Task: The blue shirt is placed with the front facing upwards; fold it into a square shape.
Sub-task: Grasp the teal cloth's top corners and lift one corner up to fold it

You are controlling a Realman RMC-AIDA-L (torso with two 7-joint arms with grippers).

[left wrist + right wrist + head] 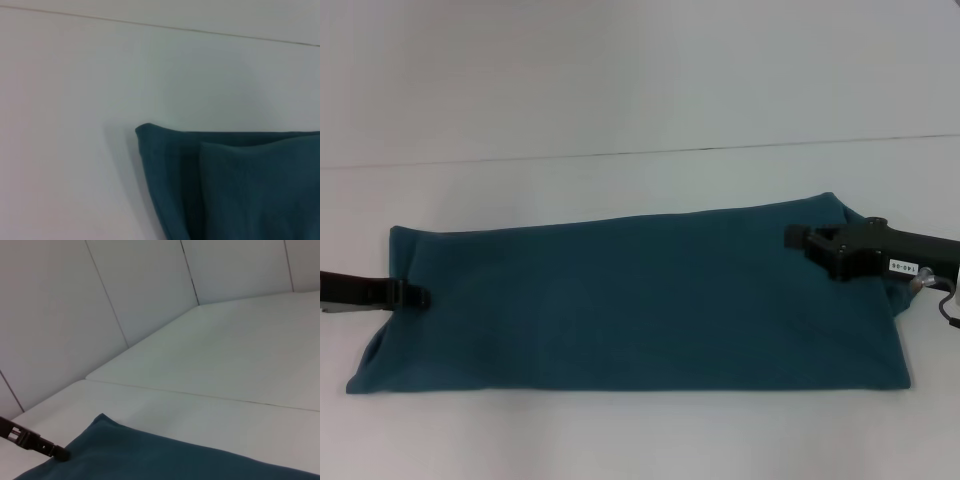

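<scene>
Claws are sitting at both ends of the shirt (630, 300), lying as a long band on the desk (620, 110), left claw (415, 296) and right claw (798, 238), grip unclear, seemingly preparing to bring ends together.

left gripper (418, 296): reaches in low from the left edge, tip narrow | right gripper (798, 238): reaches in level from the right edge, black body, tip pointing left
</scene>
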